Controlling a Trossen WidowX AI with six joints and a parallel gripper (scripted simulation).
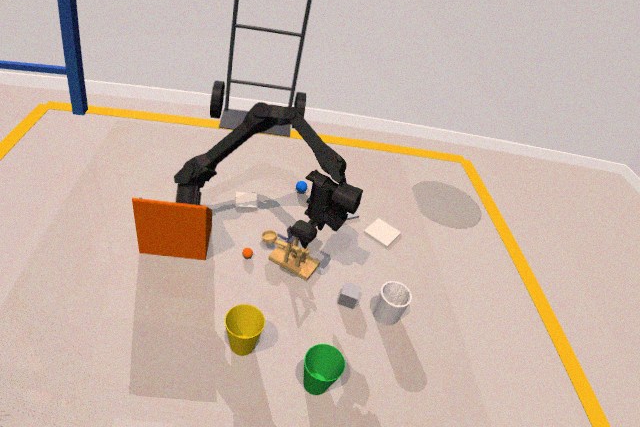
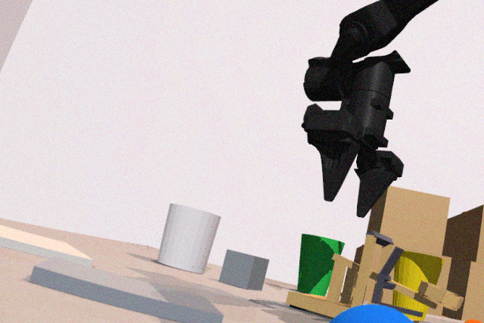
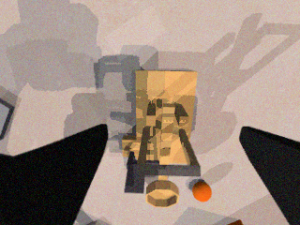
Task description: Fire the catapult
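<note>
1. My gripper (image 1: 305, 241) (image 2: 345, 208) (image 3: 173, 131) is open, fingers spread wide with nothing between them, tips pointing down above the wooden catapult (image 1: 294, 262) (image 2: 367, 272) (image 3: 166, 84).
2. Orange ball (image 1: 247, 252) (image 2: 473, 321) (image 3: 202, 191): on the floor just beside the catapult's cup (image 1: 268, 237) (image 3: 162, 194), not in it. The wrist view shows the cup's hollow without a ball.
3. Blue ball (image 1: 301, 186) (image 2: 371, 313): also on the floor, on the hand truck's side of the catapult. Large in the exterior view, hiding part of the catapult's foot.
4. White mug (image 1: 391, 303) (image 2: 188, 237): upright, well apart from the catapult. I cannot tell exactly how the aim lies.
5. Gray block (image 1: 349, 295) (image 2: 243, 269) sits low between catapult and mug, nearer the mug; the chief obstacle on that side.
6. Yellow cup (image 1: 244, 329) (image 2: 414, 284) and green cup (image 1: 323, 369) (image 2: 314, 265) stand upright, apart from each other, away to the catapult's other side from the blue ball.
7. Flat white tile (image 1: 382, 232) (image 2: 38, 243) lies up beyond the mug; a gray slab (image 2: 117, 292) lies in front of it in the exterior view.
8. Orange panel (image 1: 173, 230) stands by my arm's base, partly hiding it from above.
9. Hand truck (image 1: 266, 29) stands behind my arm; cardboard boxes (image 2: 414, 213) rise behind the catapult in the exterior view.
</note>
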